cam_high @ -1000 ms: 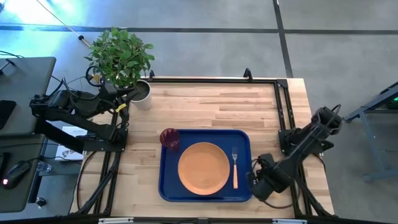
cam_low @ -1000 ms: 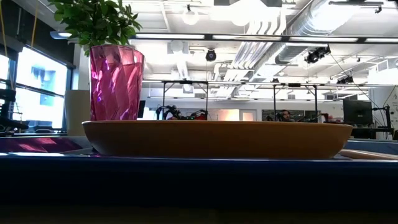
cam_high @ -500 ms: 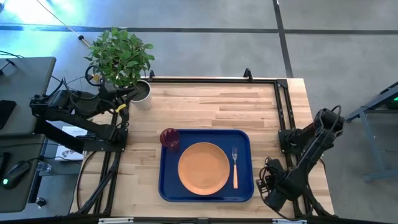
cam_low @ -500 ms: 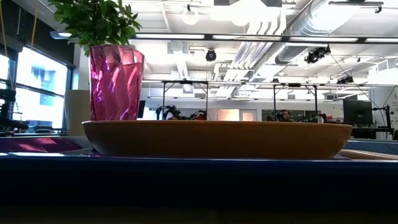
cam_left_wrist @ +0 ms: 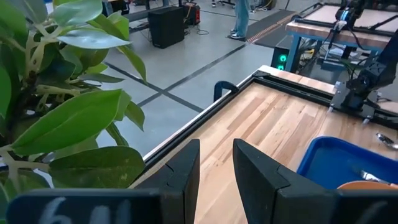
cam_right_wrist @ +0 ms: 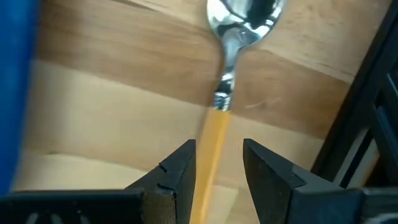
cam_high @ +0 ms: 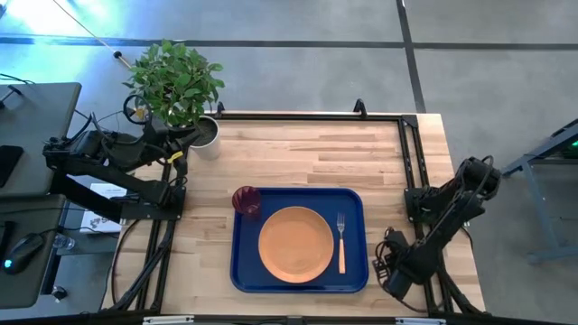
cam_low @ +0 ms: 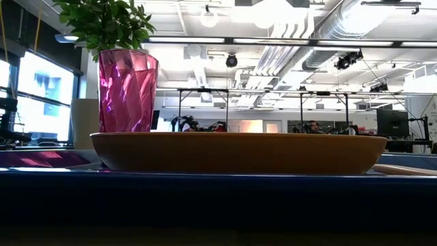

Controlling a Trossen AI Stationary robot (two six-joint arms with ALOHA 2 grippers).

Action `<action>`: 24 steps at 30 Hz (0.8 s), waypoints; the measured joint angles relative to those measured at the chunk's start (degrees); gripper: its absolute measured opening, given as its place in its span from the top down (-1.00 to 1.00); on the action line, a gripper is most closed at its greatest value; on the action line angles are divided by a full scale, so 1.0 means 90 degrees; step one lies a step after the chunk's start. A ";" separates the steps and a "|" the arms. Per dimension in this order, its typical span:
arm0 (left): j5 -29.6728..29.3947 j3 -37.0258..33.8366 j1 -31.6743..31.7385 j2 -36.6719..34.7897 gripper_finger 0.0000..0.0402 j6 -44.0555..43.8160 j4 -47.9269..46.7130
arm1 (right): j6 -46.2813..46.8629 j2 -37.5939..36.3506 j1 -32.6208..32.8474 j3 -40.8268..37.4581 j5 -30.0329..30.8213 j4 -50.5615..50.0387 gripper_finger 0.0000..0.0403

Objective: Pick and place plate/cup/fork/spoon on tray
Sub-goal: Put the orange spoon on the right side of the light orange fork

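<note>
Right claw [cam_right_wrist: 217, 168] apparently astride spoon [cam_right_wrist: 225, 93]

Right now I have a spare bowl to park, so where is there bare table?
The wood between the plant pot and the tray is bare across the table's far half. It is crowded right of the tray, where the right gripper straddles the spoon.

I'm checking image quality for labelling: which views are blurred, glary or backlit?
Right wrist view: the spoon is soft, its bowl glaring, between the open fingers of the right hand. Low view: the plate and the cup are backlit by bright ceiling lights. High view: evenly lit.
</note>
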 joint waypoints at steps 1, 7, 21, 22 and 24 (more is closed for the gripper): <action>0.0000 0.0000 -0.0001 0.0001 0.56 -0.0017 -0.0001 | 0.0000 -0.0004 0.0000 -0.0075 -0.0056 0.0041 0.38; 0.0000 0.0000 0.0001 -0.0001 0.56 -0.0019 -0.0001 | 0.0000 -0.0371 -0.0001 -0.0545 -0.0117 0.0414 0.38; 0.0000 0.0000 0.0000 0.0001 0.56 -0.0019 -0.0002 | -0.0004 -0.0875 -0.0012 -0.1255 0.0091 0.1402 0.38; 0.0000 0.0000 0.0000 0.0001 0.56 -0.0019 -0.0002 | -0.0007 -0.0871 -0.0012 -0.1255 0.0090 0.1377 0.38; 0.0000 0.0000 0.0001 -0.0001 0.56 -0.0019 -0.0001 | -0.0002 -0.0871 -0.0012 -0.1255 0.0099 0.1311 0.38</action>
